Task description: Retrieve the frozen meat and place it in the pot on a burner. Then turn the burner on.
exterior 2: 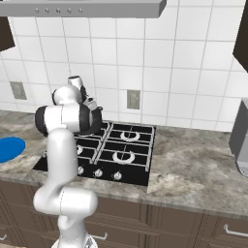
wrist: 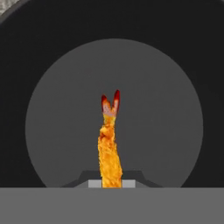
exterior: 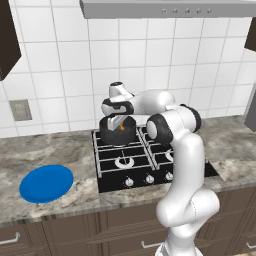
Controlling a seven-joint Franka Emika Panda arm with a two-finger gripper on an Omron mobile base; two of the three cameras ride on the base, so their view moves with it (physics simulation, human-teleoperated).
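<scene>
- fingers (wrist: 111,183) pinching the frozen meat (wrist: 109,148) at its lower end; in the hand view only the pale tips show, mostly cut off by the bottom of the frame
- meat sticks out crosswise to the fingers, forked red tail end pointing sideways across the pot
- hand view: pot (wrist: 175,65) seen from straight above, dark rim around a lighter grey round floor; meat is over the middle of it, contact with the floor can't be told
- left base view: fingers (exterior: 120,125) reach down into the pot (exterior: 107,134) opening, a small orange speck of meat (exterior: 122,127) visible at the rim; wrist hides most of the pot top
- pot stands on the rear left burner of the cooktop (exterior: 112,172); burner under it is hidden by the pot
- front left burner ring (exterior: 124,162) visible, knobs (exterior: 149,179) along the front edge
- right base view: the arm's own elbow blocks pot, meat and fingers; right-side burners (exterior 2: 123,156) are clear here, partly hidden in the left base view
- blue plate (exterior: 46,183) on the table (exterior: 60,150) left of the cooktop, well apart from the pot; cut off at the left edge in the right base view (exterior 2: 9,147)
</scene>
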